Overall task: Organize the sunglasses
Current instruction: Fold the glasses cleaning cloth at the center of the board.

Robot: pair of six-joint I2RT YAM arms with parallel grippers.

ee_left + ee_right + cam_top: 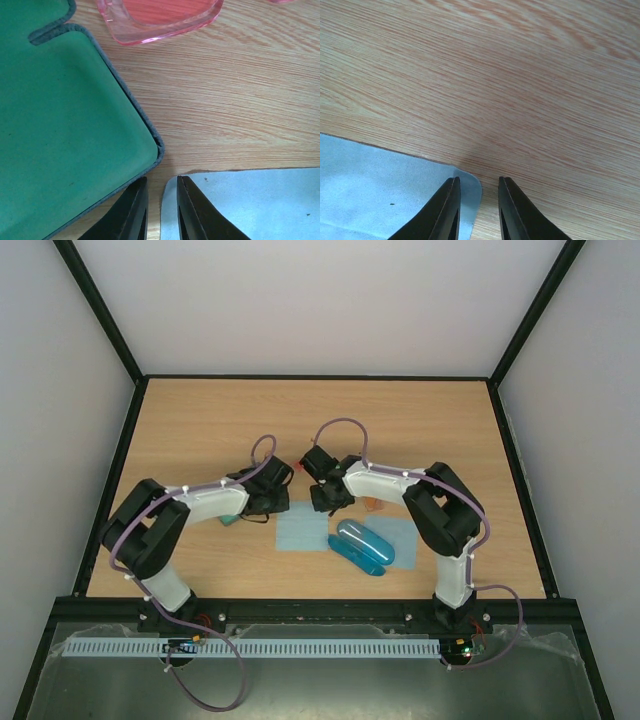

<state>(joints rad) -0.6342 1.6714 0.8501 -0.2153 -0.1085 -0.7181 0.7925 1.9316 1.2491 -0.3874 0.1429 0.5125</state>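
The red-pink translucent thin-framed sunglasses [162, 17] lie on the wooden table [230, 100] at the top edge of the left wrist view. They are mostly cropped, long axis running left to right, just beside the open green oblong case [65, 125]. The left gripper [161, 186] and right gripper [478, 182] each have their jaws slightly apart, holding nothing, each at a corner of pale blue square cloth [250, 205].

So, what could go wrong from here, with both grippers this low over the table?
1. The left gripper has narrowly parted fingers astride a corner of the pale blue cloth; closing now would likely pinch cloth, not the pink sunglasses lying further off.
2. One finger is very near the open green case; a sideways move might shove it.
3. The right gripper straddles a cloth corner too, and the top view shows both wrists close together: they could collide.
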